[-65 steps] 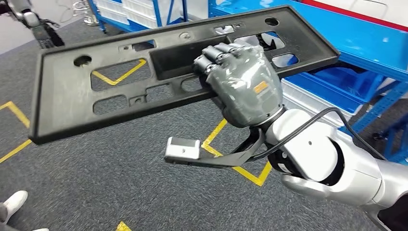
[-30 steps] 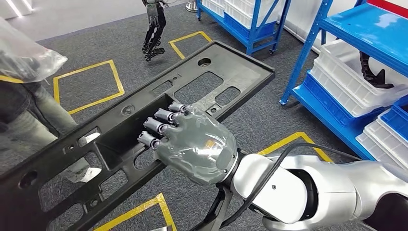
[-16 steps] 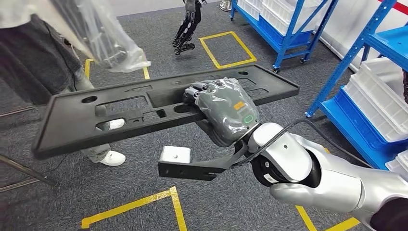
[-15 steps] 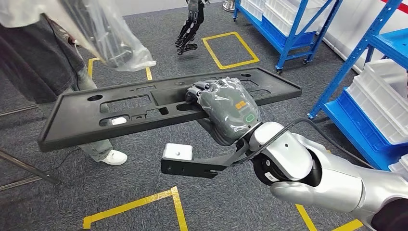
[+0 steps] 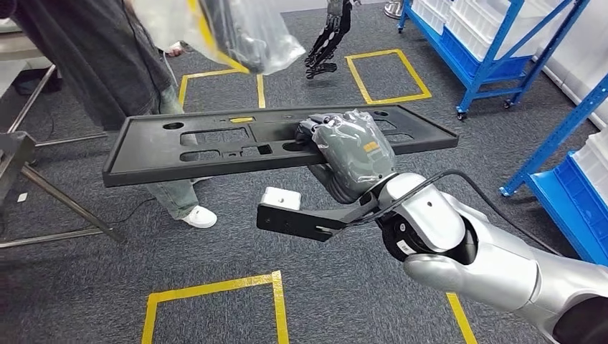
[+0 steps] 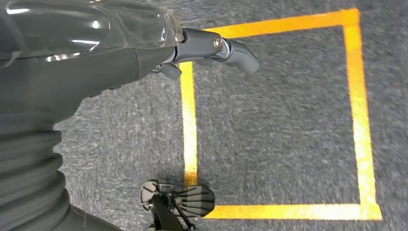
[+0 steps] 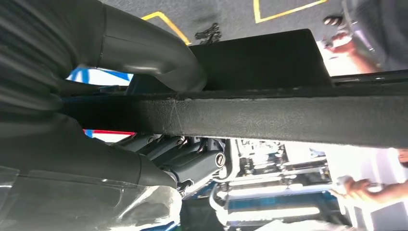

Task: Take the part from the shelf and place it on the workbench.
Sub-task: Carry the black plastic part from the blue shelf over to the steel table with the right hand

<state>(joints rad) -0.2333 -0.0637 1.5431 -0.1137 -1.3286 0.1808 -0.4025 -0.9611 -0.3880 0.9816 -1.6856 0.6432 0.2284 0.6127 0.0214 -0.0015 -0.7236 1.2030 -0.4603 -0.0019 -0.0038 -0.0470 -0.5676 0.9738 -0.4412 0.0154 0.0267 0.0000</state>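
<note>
I see my right hand [image 5: 353, 152] grasping the long black part [image 5: 215, 141] at mid-frame, level above grey carpet [image 5: 86, 287] with yellow tape squares [image 5: 215, 288], blue shelving [image 5: 495, 43] upper right, a person [image 5: 100, 57] upper left, my left hand [image 6: 96, 62] released

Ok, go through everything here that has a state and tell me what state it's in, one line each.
black plastic panel: lifted off the floor, roughly level, gripped at its near long edge.
right hand: holds the panel, fingers over its top.
left hand: holds nothing, fingers extended over the floor.
clear plastic bag: hanging near the camera, something dark inside.
</note>
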